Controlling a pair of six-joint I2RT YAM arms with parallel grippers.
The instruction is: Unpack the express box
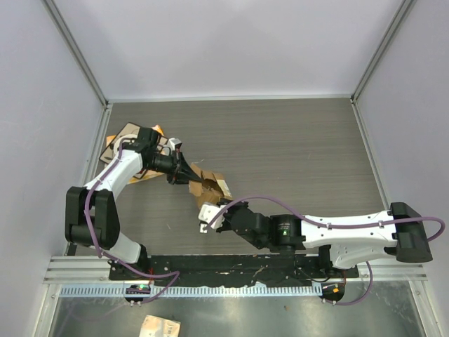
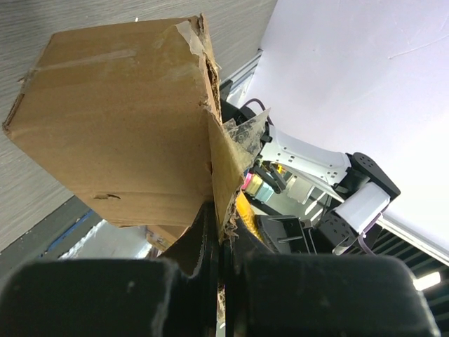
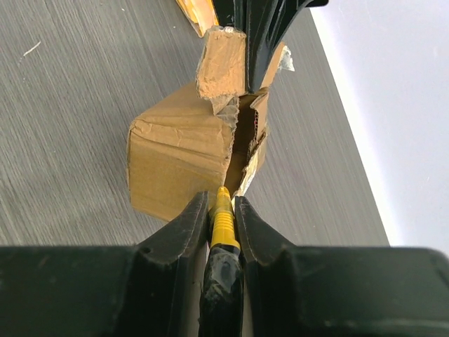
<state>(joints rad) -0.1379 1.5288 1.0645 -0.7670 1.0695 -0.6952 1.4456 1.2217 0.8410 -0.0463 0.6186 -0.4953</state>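
Yellow utility knife [image 3: 223, 223] sits clamped between the fingers of the right end effector [image 3: 221, 203], its tip at the torn seam of the express box [image 3: 179, 165]. That box, its flaps ragged, sits left of centre over the tabletop [image 1: 295, 147]. The left end effector [image 2: 219, 242] is closed on one torn flap. Beyond it, a flat brown card [image 1: 119, 137] lies in the far-left corner.
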